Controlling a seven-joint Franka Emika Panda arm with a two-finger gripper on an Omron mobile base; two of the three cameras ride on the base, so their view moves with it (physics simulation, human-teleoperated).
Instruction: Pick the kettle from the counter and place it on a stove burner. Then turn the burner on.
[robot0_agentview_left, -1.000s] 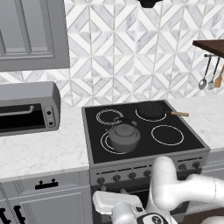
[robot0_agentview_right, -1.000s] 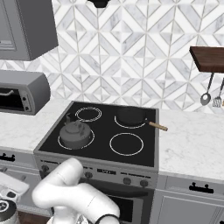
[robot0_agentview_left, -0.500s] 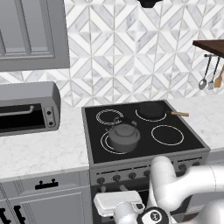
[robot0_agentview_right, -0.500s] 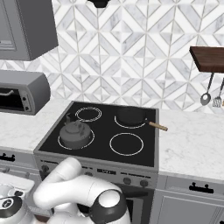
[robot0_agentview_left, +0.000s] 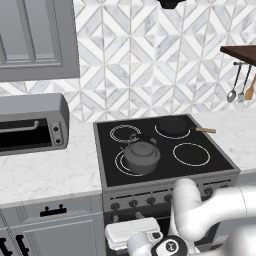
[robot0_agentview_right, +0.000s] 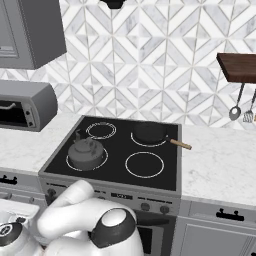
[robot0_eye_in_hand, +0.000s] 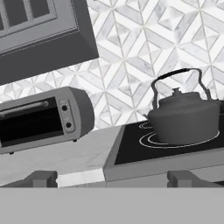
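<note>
The counter (robot0_agentview_left: 50, 172) lay bare beside the black cooktop (robot0_agentview_left: 165, 150), the toaster oven (robot0_agentview_left: 30, 122) at its back. My kettle (robot0_agentview_left: 141, 155) sat upright on the stove burner (robot0_agentview_left: 121, 162) at front left, a frying pan (robot0_agentview_left: 172, 125) behind on the right. The gripper (robot0_eye_in_hand: 112, 177) hung low before the stove front, jaws fully apart, holding nothing. I judged the knobs (robot0_agentview_left: 150, 200) the risk: similar, close together, so turning the wrong one would heat another ring
</note>
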